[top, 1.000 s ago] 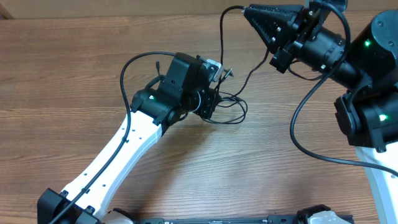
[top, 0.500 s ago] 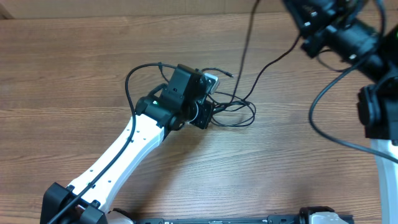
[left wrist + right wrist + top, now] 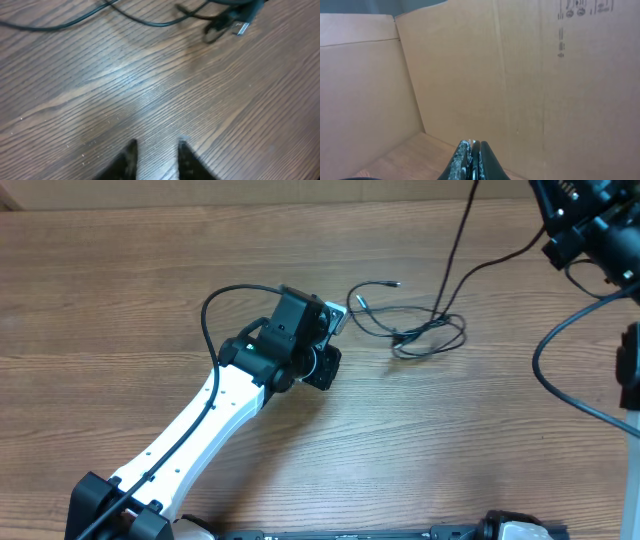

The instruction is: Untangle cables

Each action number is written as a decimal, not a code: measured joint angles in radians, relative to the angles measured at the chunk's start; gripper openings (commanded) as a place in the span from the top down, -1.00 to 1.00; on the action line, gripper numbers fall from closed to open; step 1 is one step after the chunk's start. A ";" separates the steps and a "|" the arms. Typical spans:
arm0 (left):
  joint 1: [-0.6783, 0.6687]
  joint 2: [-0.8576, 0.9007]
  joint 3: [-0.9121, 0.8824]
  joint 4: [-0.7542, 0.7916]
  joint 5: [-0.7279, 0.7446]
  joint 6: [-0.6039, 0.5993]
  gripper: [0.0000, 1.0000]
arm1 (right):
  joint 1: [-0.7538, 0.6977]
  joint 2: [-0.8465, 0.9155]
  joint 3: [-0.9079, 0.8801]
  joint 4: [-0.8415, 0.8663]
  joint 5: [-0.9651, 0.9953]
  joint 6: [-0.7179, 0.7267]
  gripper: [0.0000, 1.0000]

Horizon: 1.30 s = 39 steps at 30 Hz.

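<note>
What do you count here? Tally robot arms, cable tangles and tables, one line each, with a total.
Robot arms: 2, left arm and right arm
Cable tangle: 1, strand count unclear
Table: 1
Total: 4

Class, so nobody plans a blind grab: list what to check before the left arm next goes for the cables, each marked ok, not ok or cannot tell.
1. Left jaws apart, nothing between: ok.
2. Cables seen by left wrist camera: ok.
3. Cables free of crossings: not ok, loops overlap.
4. Right jaws shut: ok.
5. Right jaws holding a cable: cannot tell.
</note>
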 measured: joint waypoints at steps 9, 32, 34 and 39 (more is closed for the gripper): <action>0.000 0.000 -0.035 0.126 0.050 0.020 0.05 | 0.000 -0.011 0.003 0.172 -0.193 0.091 0.92; -0.069 0.004 -0.205 0.502 0.381 0.073 -0.10 | 0.000 0.053 0.016 0.288 -0.267 0.301 0.93; -0.088 0.009 -0.205 0.505 0.380 0.088 -0.09 | 0.000 0.053 0.017 0.313 -0.255 0.315 0.93; -0.116 0.049 -0.205 0.508 0.380 0.098 -0.10 | -0.003 0.070 0.018 0.272 -0.239 0.320 0.93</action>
